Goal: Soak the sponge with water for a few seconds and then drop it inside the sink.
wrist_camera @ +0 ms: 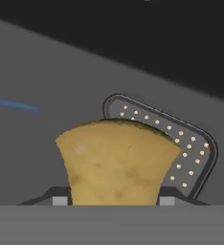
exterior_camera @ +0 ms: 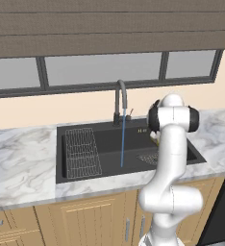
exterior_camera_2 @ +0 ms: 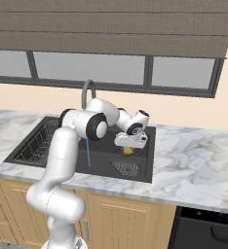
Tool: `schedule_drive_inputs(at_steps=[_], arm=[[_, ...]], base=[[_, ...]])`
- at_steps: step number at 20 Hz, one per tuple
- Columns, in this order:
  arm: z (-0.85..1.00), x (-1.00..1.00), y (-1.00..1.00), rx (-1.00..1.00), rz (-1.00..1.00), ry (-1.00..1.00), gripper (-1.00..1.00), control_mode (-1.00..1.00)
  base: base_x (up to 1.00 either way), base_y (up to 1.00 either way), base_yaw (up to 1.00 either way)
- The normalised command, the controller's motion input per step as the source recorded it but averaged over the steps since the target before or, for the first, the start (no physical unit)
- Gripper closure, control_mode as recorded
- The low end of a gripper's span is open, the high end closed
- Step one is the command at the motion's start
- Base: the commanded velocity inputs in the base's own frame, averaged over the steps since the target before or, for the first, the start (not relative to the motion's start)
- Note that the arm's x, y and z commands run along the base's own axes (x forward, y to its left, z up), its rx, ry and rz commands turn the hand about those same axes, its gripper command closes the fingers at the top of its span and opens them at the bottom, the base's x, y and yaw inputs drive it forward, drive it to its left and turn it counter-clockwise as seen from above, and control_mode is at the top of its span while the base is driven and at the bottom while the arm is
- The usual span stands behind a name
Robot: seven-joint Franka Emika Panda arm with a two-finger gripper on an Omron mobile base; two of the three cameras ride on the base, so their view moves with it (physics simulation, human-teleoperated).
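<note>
My gripper (exterior_camera_2: 128,147) hangs over the right part of the black sink (exterior_camera_2: 142,138), shut on the mustard-yellow sponge (exterior_camera_2: 128,151). In the hand view the sponge (wrist_camera: 116,160) sits wedged between the two fingertips of the gripper (wrist_camera: 113,201), above the mesh drain strainer (wrist_camera: 193,148). A thin blue stream of water (exterior_camera: 122,141) falls from the dark gooseneck faucet (exterior_camera: 120,98) into the sink (exterior_camera: 105,144). The sponge is to the right of the water (exterior_camera_2: 88,154), apart from it. The same water (wrist_camera: 16,104) shows as a blue streak at the left of the hand view.
A wire grid rack (exterior_camera: 82,153) lies in the sink's left half. Marble counter (exterior_camera: 18,161) runs on both sides, wider on the right (exterior_camera_2: 194,160). A window and beige wall stand behind the faucet. My own arm (exterior_camera: 169,158) blocks the sink's right end.
</note>
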Motion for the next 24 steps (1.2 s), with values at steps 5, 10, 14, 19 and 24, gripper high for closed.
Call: schedule_drive_inputs(at_steps=[5, 10, 14, 19, 24], arm=[[-0.11, 0.15, 0.05, -0.03, 0.00, -0.04, 1.00, -1.00], [-0.04, 0.01, 0.29, -0.03, 0.00, -0.01, 1.00, -1.00], [0.00, 0.00, 0.31, 0.00, 0.00, 0.00, 1.00, -1.00], [-0.18, 0.00, 0.15, 0.00, 0.00, 0.00, 1.00, -1.00], [-0.40, -0.04, 0.00, -0.03, -0.04, 0.00, 1.00, -1.00]], base=[[0.00, 0.00, 0.00], [0.00, 0.00, 0.00], [0.00, 0.00, 0.00], [0.00, 0.00, 0.00], [0.00, 0.00, 0.00]])
